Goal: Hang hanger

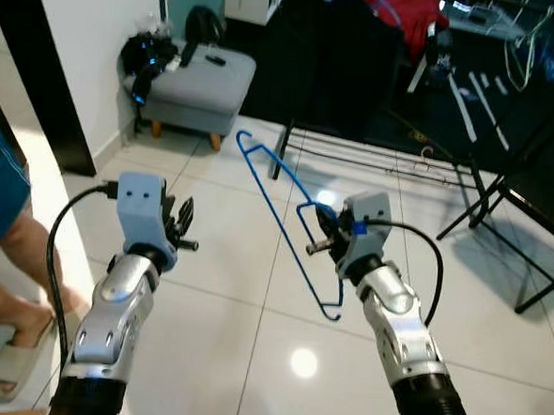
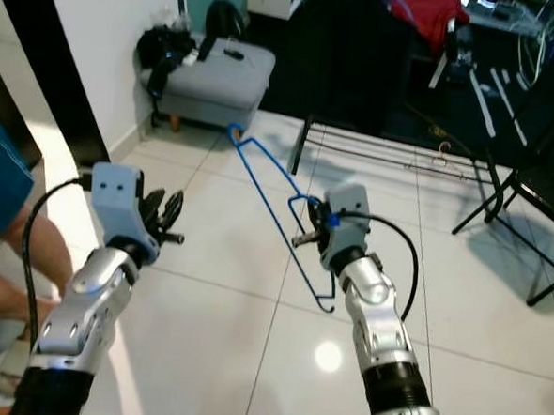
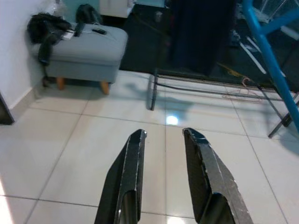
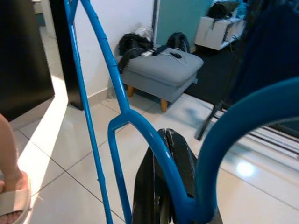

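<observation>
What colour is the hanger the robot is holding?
Blue. The hanger, held by the right gripper, shows best in the right wrist view.

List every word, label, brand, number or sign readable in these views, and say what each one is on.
None can be read.
The blue hanger, held by the right end effector, is plain.
The grey housings of the left end effector and its wrist carry no lettering.
The small items on the grey ottoman are too small and blurred to show any print.
The white cabinet in the background is too far off to show any label.
</observation>
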Tool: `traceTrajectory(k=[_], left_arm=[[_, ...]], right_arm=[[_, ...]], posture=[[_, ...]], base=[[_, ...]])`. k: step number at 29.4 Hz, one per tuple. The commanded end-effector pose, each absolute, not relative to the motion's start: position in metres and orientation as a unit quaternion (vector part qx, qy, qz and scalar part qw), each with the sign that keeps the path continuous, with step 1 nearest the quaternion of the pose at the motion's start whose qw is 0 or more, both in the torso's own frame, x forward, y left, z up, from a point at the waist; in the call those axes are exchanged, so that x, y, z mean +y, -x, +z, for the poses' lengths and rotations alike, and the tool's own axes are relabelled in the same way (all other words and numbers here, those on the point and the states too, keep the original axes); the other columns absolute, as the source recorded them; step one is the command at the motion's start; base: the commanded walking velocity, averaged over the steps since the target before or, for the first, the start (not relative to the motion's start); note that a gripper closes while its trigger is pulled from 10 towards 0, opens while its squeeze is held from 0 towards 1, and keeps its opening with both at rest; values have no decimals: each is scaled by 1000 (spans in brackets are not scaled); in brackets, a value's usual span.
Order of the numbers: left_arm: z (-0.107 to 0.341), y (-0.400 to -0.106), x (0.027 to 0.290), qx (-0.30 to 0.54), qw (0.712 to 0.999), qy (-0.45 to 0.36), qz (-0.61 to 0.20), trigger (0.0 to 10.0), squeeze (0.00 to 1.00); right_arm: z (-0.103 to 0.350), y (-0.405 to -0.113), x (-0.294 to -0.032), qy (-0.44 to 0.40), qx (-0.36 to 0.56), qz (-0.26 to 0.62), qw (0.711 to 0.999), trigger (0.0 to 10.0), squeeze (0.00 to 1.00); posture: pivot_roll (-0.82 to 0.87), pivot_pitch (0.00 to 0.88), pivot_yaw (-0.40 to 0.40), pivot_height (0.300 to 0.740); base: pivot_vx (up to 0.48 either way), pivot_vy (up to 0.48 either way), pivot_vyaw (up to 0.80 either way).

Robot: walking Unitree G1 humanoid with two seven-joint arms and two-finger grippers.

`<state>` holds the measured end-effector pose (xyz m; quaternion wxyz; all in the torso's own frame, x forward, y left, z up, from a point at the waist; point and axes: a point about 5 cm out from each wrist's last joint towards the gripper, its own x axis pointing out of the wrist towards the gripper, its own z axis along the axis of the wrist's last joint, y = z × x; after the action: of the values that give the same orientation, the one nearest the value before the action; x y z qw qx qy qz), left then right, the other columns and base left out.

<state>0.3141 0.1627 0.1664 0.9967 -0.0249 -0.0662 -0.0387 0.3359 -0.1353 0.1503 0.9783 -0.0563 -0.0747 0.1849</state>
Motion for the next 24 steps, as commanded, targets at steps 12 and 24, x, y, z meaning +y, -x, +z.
traceTrajectory(k=[12,24], left_arm=[[164,-321,167,-34,999,5,-39,10000,0],[166,-327,164,-30,999,-8,-40,10000,0]], right_arm=[[149,-337,-139,54,-67,176,981,10000,0],[151,-338,-137,53,-69,180,980,10000,0]], posture=[[-26,150,-79,740],[-30,157,-76,740]], base=[[0,330,0],[0,120,0]])
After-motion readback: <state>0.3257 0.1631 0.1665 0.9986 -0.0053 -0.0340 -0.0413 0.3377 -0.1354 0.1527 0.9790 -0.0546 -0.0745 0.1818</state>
